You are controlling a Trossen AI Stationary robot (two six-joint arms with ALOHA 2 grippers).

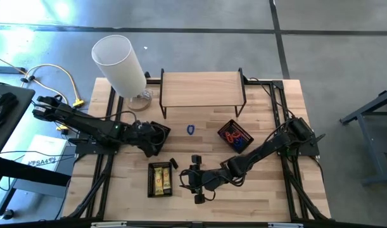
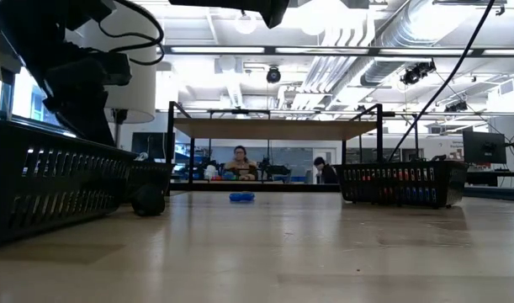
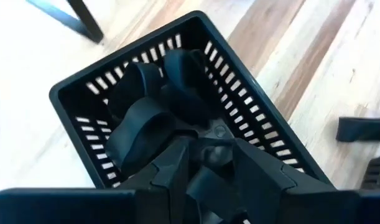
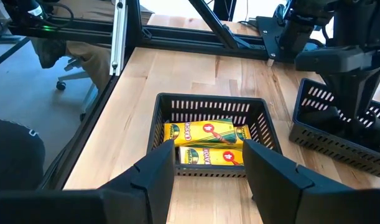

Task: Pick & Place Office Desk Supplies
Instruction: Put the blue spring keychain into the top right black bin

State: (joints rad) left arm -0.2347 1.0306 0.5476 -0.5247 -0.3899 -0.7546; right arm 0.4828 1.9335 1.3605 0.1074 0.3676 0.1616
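A black basket (image 3: 84, 99) holds several black clips (image 3: 140, 124). My left gripper (image 1: 152, 137) hangs over it, its fingers closed on a dark clip (image 3: 213, 155). My right gripper (image 4: 208, 163) is open just beside the basket of yellow packets (image 4: 205, 134), near the table's front, touching nothing. That basket (image 1: 160, 179) stands on the table. A blue band (image 1: 190, 129) lies flat on the wood at mid-table. A third basket (image 1: 235, 135) holds red and blue bands. One loose black clip (image 1: 173, 163) lies on the table between the baskets. My left gripper pinches a black clip (image 3: 209, 182) between its two fingers, coming from above and pointing down into the clip basket. The clip sits over the other clips; whether it rests on them I cannot tell.
A big white cylinder (image 1: 120, 62) stands at the table's far left. A wooden shelf on black legs (image 1: 203, 88) spans the far middle. Bare wood shows between the baskets and along the near edge. People sit in the room beyond (image 2: 240, 162).
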